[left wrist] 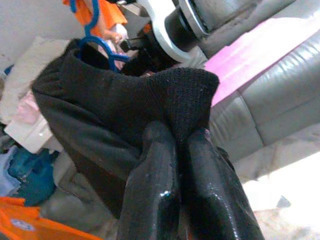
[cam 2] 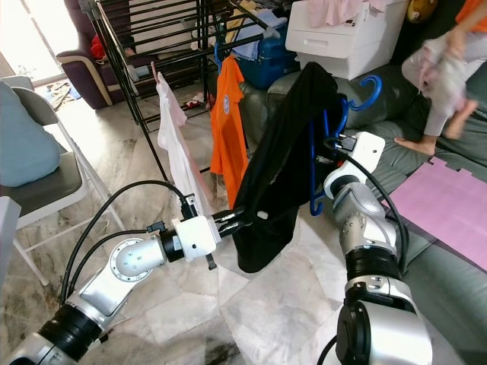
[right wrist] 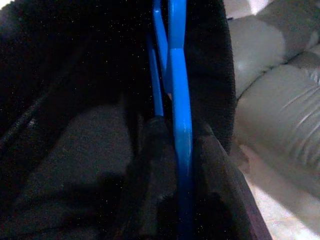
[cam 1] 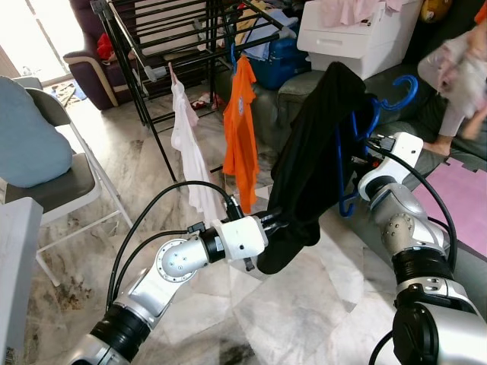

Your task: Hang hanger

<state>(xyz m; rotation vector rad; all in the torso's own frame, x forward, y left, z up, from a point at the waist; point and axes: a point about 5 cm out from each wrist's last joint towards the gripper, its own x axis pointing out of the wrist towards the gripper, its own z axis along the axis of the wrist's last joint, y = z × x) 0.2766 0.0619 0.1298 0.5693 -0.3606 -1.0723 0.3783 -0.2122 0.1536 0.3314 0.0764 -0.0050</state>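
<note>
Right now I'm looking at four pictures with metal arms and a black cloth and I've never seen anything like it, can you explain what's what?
It is a humanoid robot in a living room, seen through its own cameras. Two pictures come from its head, looking down at its two silver arms. The other two come from cameras on its wrists, looking along the black fingers.

The left gripper pinches the lower edge of a black garment; the left wrist view shows the cloth squeezed between the fingers. The right gripper is closed around a blue hanger, which sits inside the garment with its hook sticking out at the top.

Behind stand a black drying rack with a white garment and an orange shirt hanging on it, a grey sofa, and a folding chair at left. A person is at upper right.
</note>
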